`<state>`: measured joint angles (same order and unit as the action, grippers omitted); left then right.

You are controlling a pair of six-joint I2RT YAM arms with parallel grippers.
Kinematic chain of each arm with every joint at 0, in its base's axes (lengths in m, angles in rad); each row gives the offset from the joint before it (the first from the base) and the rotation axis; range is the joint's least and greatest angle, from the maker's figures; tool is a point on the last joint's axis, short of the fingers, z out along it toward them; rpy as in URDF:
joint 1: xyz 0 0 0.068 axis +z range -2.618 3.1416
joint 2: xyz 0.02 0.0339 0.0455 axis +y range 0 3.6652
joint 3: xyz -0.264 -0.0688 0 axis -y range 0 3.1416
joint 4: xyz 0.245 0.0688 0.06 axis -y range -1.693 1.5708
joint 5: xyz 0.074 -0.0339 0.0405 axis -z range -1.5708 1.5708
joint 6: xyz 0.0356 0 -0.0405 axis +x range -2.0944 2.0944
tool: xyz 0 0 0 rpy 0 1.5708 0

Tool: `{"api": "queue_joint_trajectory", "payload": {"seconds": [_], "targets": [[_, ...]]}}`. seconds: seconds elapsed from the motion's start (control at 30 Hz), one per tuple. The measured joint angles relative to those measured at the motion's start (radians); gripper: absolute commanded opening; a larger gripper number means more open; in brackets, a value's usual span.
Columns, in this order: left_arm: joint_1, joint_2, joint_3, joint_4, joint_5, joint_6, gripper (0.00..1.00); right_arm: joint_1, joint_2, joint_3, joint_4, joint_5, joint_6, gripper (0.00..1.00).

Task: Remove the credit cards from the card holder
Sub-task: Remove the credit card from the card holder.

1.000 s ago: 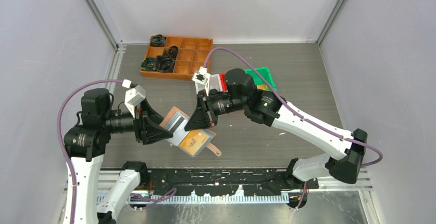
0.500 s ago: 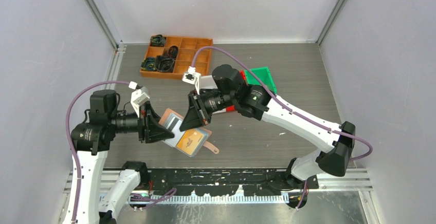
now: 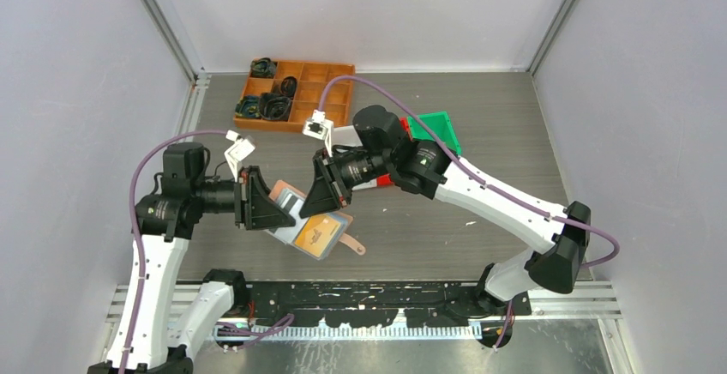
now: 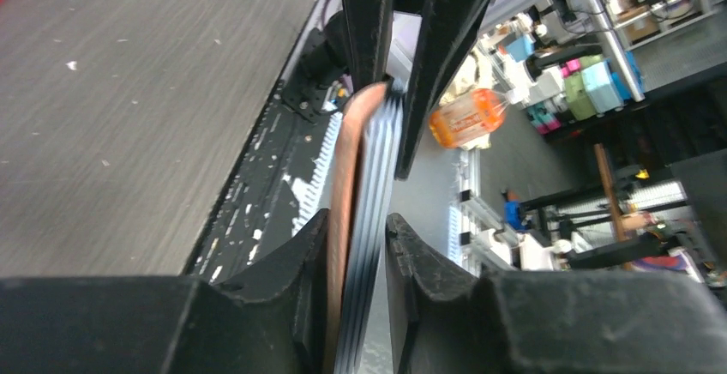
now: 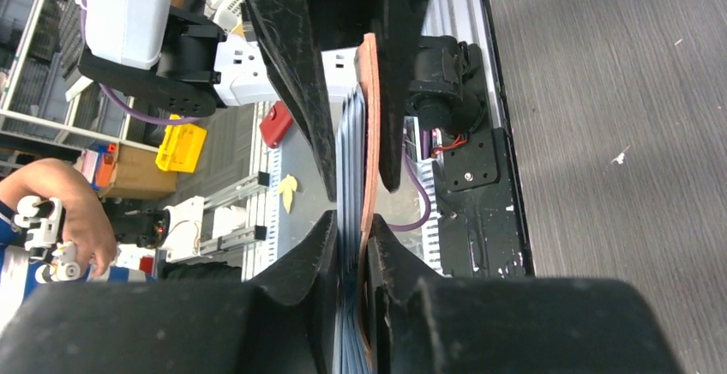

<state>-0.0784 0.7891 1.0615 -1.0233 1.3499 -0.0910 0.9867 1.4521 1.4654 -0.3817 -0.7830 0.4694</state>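
Where: holder (image 3: pixel 302 217) held up off the table (image 3: pixel 497 117), held by the right gripper, snap tab (image 3: pixel 354 246) toward the near edge
Left: left gripper (image 4: pixel 353 228) narrow, still open around one end of the holder
Right: right gripper (image 5: pixel 347 228) narrow, clamped on the other end, cover (image 5: pixel 370 134) and sleeves (image 5: pixel 350 159) together
Why: the left gripper is probably about to take it over so the right can let go
Look: salmon cover, bluish sleeves, orange card (image 3: pixel 315 235) showing on top; edge-on, the card count is unclear

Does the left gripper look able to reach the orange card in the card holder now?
Probably yes: the right gripper holds the card holder up, and the orange card lies uncovered beside the left gripper, which straddles the holder's edge.
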Motion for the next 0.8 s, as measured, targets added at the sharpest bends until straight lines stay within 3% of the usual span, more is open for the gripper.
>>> {"api": "queue_joint_trajectory", "payload": {"seconds": [0.1, 0.3, 0.37, 0.47, 0.5, 0.67, 0.8], "targets": [[-0.002, -0.003, -0.020, 0.068, 0.025, -0.081, 0.37, 0.003, 0.008, 0.000, 0.018, 0.008, 0.003, 0.08], [-0.002, -0.016, -0.023, 0.134, 0.029, -0.142, 0.08, 0.005, 0.021, 0.004, 0.029, -0.001, 0.004, 0.09], [-0.002, -0.017, -0.018, 0.132, 0.034, -0.117, 0.00, 0.005, 0.021, 0.006, 0.028, -0.005, 0.004, 0.19], [-0.002, -0.017, -0.014, 0.119, 0.024, -0.088, 0.00, 0.000, 0.021, 0.006, 0.025, 0.004, 0.005, 0.52], [-0.002, -0.017, -0.009, 0.112, 0.012, -0.082, 0.00, -0.002, 0.021, 0.006, 0.022, 0.015, 0.014, 0.58], [-0.003, -0.009, 0.009, 0.081, -0.109, -0.066, 0.00, -0.089, -0.013, -0.012, 0.050, 0.145, 0.072, 0.61], [-0.003, 0.006, 0.029, 0.093, -0.227, -0.092, 0.00, -0.171, -0.164, -0.153, 0.144, 0.315, 0.185, 0.61]]}}
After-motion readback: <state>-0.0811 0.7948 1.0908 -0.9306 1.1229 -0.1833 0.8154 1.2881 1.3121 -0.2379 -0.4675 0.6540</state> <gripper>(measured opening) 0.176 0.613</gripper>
